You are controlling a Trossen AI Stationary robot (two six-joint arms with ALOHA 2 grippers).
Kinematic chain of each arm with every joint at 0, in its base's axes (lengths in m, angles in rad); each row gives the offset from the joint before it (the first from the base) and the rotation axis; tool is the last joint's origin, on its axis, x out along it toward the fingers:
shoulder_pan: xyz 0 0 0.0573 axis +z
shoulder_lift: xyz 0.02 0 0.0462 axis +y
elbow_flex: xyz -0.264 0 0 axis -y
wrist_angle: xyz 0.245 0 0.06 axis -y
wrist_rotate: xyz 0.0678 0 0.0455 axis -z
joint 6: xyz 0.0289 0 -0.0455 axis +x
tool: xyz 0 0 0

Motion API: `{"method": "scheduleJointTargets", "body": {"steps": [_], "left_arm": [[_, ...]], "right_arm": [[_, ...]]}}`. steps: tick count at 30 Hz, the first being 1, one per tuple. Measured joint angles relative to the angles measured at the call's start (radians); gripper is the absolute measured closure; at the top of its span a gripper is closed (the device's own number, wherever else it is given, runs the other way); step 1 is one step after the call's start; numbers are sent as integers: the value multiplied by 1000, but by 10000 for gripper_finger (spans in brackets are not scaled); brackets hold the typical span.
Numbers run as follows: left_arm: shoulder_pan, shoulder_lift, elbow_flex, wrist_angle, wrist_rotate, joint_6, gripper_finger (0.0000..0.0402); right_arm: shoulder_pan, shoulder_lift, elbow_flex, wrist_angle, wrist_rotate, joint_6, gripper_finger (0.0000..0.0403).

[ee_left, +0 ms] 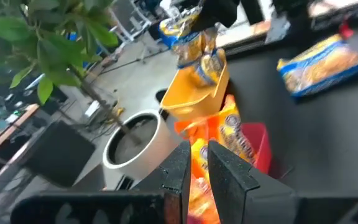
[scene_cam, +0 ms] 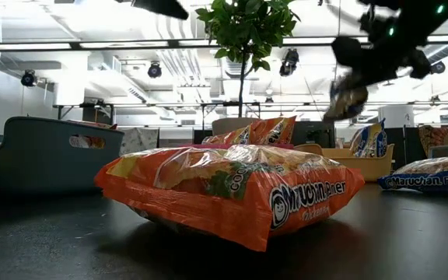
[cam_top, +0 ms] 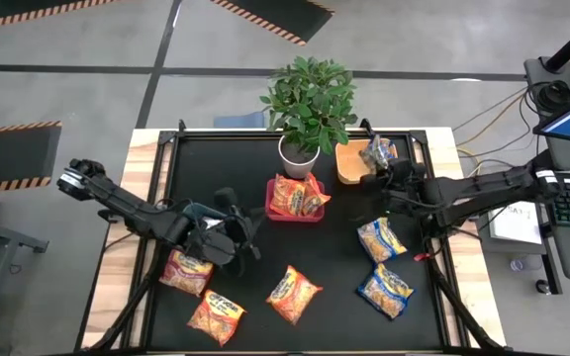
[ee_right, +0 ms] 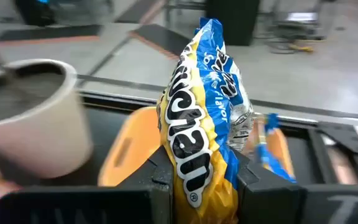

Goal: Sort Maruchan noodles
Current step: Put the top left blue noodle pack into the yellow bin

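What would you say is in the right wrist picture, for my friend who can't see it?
The right gripper is shut on a crinkly blue-and-yellow plastic noodle packet, holding it upright over an orange plastic bin that already has a blue-and-yellow packet inside. A white round plant pot stands beside the bin.

Blue-and-yellow packet (ee_right: 204,118) pinched in the right gripper (ee_right: 197,177) (white lettering); orange bin (ee_right: 129,149) beyond it; white pot (ee_right: 33,118).

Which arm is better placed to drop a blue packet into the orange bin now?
The right: its end effector already grips a blue packet just beside the orange bin. The left end effector holds nothing.
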State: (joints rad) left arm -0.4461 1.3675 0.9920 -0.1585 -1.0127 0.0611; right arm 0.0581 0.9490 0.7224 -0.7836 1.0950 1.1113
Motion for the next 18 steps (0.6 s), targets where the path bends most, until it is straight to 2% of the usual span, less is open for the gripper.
{"method": "scheduleJointTargets", "body": {"steps": [10,18], "left_arm": [[0,1,0,-48,-11,0,365],[0,1,0,-57,-11,0,365]], "right_arm": [[-210,155,-17,10,6,-5,344],[-242,311,-17,18,5,45,344]]}}
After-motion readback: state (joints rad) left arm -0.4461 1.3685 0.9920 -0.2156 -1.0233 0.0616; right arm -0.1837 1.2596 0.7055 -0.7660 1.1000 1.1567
